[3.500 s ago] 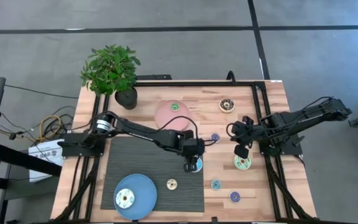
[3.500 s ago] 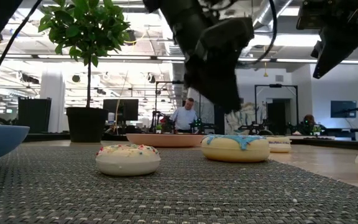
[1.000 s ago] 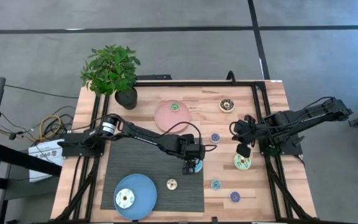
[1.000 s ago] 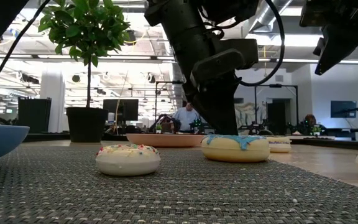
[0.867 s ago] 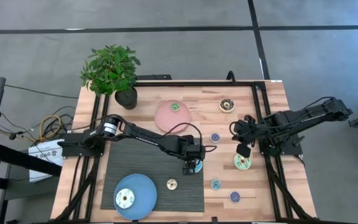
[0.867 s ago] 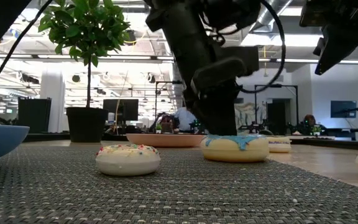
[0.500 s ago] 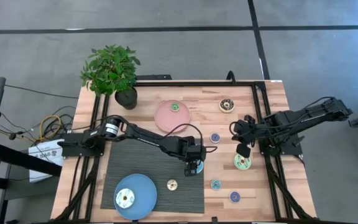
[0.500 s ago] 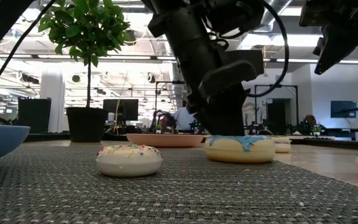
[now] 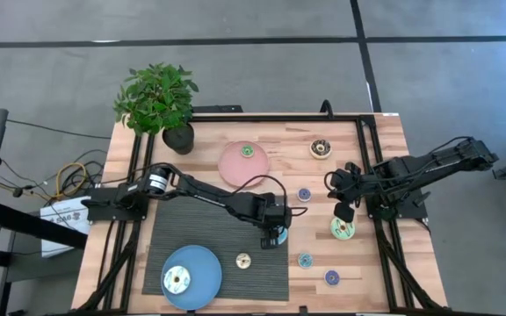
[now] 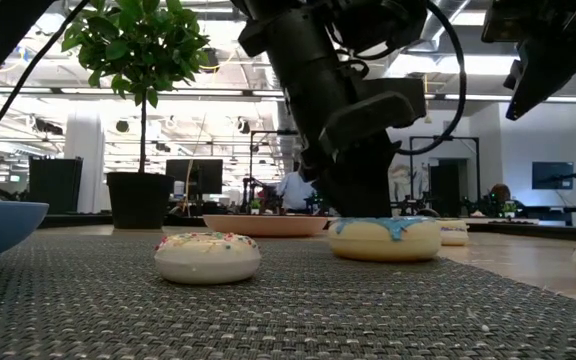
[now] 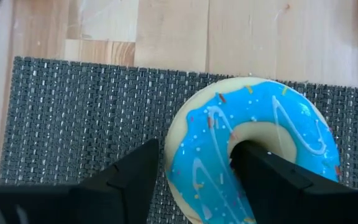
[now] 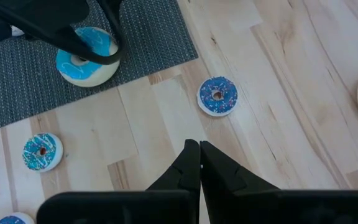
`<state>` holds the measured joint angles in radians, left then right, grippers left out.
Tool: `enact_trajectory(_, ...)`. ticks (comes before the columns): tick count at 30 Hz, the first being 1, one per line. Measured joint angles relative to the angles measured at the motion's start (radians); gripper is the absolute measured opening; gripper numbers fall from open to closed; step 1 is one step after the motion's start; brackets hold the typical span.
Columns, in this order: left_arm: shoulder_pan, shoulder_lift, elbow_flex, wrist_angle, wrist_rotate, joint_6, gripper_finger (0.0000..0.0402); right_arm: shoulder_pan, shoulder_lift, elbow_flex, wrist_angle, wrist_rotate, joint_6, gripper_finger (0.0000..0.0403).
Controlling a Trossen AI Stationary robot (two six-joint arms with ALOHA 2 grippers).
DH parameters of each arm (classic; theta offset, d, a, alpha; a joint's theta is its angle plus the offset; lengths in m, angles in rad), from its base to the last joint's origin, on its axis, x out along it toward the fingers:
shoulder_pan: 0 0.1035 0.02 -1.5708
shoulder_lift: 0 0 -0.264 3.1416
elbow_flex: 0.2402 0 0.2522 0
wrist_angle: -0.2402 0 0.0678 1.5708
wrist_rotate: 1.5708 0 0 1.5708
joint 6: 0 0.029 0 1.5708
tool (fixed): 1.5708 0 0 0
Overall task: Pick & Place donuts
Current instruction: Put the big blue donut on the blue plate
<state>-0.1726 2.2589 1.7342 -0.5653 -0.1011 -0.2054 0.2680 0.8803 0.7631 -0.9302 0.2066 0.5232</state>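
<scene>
A blue-iced donut (image 9: 280, 235) lies flat on the right edge of the grey mat (image 9: 200, 237). My left gripper (image 11: 194, 162) is closing on its ring and, in the low view, stands over the donut (image 10: 385, 238). My right gripper (image 9: 341, 213) hangs shut and empty above bare wood at the right, and in its own wrist view (image 12: 199, 149) nothing is between the fingers. A cream sprinkled donut (image 9: 242, 259) also lies on the mat. My left gripper has one finger (image 11: 263, 171) inside the donut's hole and the other (image 11: 135, 177) outside the rim, with the ring's wall (image 11: 194, 146) between them. The fingers slant down from the table's left. The donut lies flat on the mat.
A blue plate (image 9: 202, 263) at the near left holds one donut, and a pink plate (image 9: 231, 167) farther back holds a green one. Loose donuts lie on the wood to the right (image 9: 343, 230) (image 9: 305, 260) (image 9: 332, 277) (image 9: 304, 194) (image 9: 321, 148). A potted plant (image 9: 158, 101) stands far left.
My left gripper has settled a little lower around the blue donut. The donut has slid slightly on the mat toward the table's right.
</scene>
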Motion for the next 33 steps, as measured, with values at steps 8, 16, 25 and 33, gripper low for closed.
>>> enact_trajectory(8, 0.002, 0.001, 0.071, -0.068, -0.019, 0.009, 0.0196, 0.0, 0.0, 0.0, 0.0, 0.0, 0.0, 0.0)
enact_trajectory(16, 0.002, 0.0, 0.152, -0.163, -0.019, 0.031, 0.0196, 0.0, 0.0, 0.0, 0.0, 0.0, 0.0, 0.0)
enact_trajectory(25, 0.003, 0.002, 0.127, -0.186, -0.019, 0.024, 0.0198, 0.0, 0.0, 0.0, 0.0, 0.0, 0.0, 0.0)
enact_trajectory(33, 0.009, 0.002, 0.126, -0.148, -0.016, 0.021, 0.024, 0.0, 0.0, 0.0, 0.0, 0.0, 0.0, 0.0)
